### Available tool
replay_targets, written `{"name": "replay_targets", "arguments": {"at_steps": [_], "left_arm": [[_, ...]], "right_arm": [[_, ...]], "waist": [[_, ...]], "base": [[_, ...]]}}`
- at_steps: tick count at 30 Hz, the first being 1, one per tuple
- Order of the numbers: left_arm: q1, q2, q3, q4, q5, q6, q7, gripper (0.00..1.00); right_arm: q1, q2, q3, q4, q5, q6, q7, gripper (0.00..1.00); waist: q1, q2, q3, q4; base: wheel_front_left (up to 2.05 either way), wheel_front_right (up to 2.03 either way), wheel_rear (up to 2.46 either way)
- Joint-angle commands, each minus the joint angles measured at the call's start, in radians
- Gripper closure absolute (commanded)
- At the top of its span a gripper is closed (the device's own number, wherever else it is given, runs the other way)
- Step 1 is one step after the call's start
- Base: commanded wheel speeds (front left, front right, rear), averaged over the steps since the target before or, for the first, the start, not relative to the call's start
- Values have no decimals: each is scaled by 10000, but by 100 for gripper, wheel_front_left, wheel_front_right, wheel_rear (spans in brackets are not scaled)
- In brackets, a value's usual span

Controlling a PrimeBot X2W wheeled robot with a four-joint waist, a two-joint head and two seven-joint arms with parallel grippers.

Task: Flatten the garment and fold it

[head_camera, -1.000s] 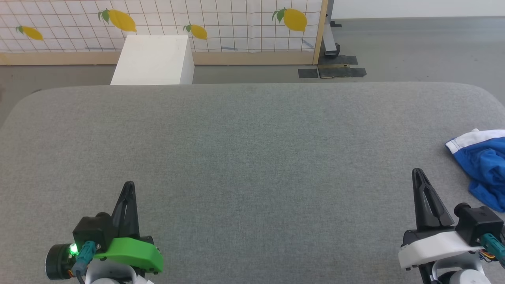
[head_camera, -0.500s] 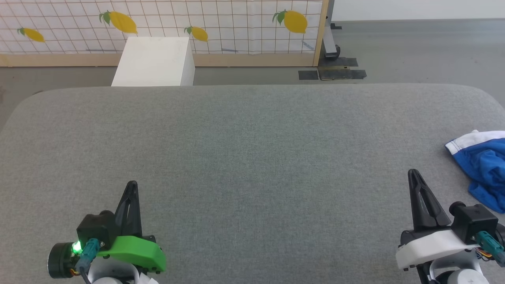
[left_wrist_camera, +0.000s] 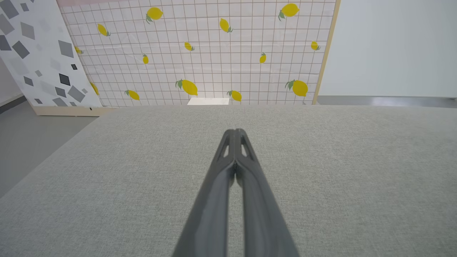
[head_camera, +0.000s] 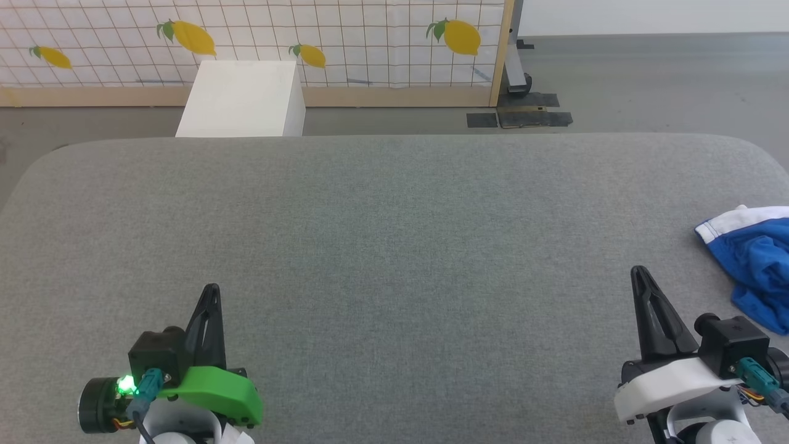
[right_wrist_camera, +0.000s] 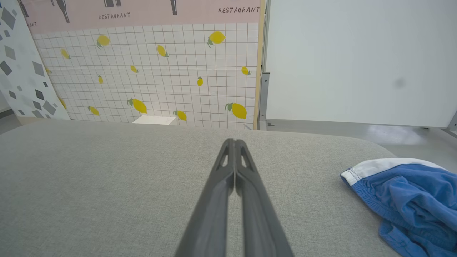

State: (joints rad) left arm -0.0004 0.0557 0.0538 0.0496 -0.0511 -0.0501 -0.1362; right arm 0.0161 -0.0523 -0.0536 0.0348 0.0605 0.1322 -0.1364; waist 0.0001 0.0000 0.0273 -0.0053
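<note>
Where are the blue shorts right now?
The blue shorts lie crumpled at the right edge of the head view, on the grey table, just right of the shut right gripper and apart from it.

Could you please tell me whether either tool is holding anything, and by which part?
Nothing is held: the left tool and the right tool are both shut and empty, and the blue shorts lie crumpled apart from them.

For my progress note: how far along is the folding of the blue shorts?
Nothing looks done: the garment lies crumpled near the table's right edge. Nothing is in hand: the left gripper and right gripper hover over bare table, jaws shut, apart from it. Left: grasp, flatten, fold.
</note>
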Motion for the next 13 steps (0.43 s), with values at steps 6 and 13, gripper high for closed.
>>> {"name": "replay_targets", "arguments": {"at_steps": [6, 13], "left_arm": [[2, -29, -64, -100, 98, 116, 153, 100], [3, -32, -118, -146, 145, 160, 292, 100]], "right_arm": [[-84, 11, 79, -93, -150, -8, 158, 100], [-92, 12, 132, -122, -202, -9, 296, 100]], "waist": [[-1, 0, -27, 6], [-1, 0, -55, 11]], "base": [[0, 0, 0], [0, 0, 0]]}}
